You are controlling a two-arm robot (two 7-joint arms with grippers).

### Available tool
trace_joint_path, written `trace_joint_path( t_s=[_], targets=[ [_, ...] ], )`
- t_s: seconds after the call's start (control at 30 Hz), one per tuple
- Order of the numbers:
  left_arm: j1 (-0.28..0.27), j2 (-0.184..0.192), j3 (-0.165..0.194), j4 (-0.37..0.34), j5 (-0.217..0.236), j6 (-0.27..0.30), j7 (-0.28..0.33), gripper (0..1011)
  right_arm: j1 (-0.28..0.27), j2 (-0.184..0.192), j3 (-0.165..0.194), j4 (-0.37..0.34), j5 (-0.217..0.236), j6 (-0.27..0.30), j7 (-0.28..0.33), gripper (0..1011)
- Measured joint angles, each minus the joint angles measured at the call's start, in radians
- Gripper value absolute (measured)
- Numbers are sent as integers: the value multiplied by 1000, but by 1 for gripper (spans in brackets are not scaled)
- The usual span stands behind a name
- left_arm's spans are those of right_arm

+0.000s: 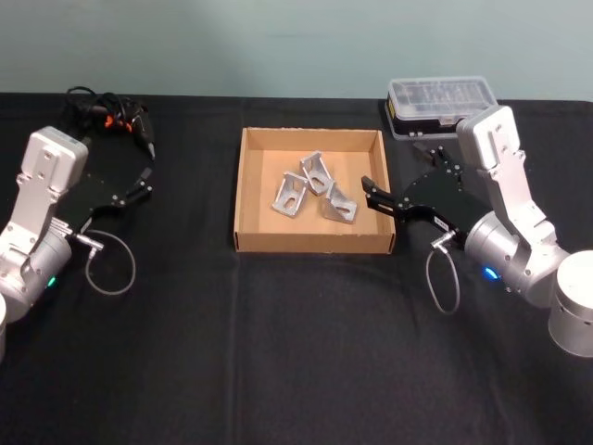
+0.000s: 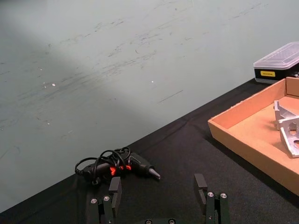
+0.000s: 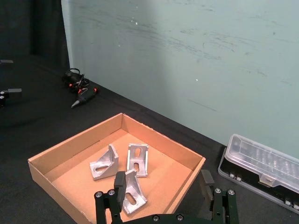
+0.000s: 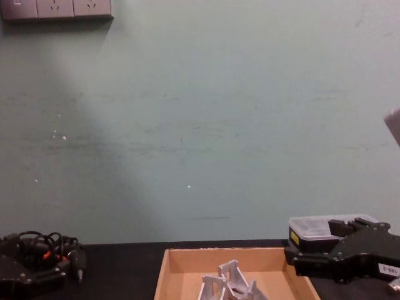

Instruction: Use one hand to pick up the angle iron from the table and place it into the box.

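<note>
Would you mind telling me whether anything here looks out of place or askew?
Nothing stands out. Three angle irons lie inside the box, none spilled on the table. The right gripper is open at the box's right wall; the left gripper is open, off to the left.

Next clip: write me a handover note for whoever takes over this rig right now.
Right end effector: open, holding nothing, over the right wall of the box.
Left end effector: open, holding nothing, parked over the table to the left of the box.
Three angle irons lie in the box: left, middle, right.
Done: those three are placed.
Left: no angle iron is seen on the table; withdraw the right arm if none remains.
</note>
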Motion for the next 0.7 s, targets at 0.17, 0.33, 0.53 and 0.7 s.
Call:
trace_joint_path(
  t_s=[0.17, 0.33, 0.53, 0.7],
  targets=[
    [0, 0, 0, 0, 0, 0, 0, 1011, 1, 1, 0, 1, 2, 0, 1, 1002],
    [0, 0, 0, 0, 0, 0, 0, 1011, 2, 1, 0, 2, 3, 0, 1, 1002],
    [0, 0, 0, 0, 0, 0, 0, 1011, 3, 2, -1, 2, 4, 0, 3, 1003],
    [0, 0, 0, 0, 0, 0, 0, 1011, 4, 2, -1, 3, 5, 0, 4, 1002]
  ],
)
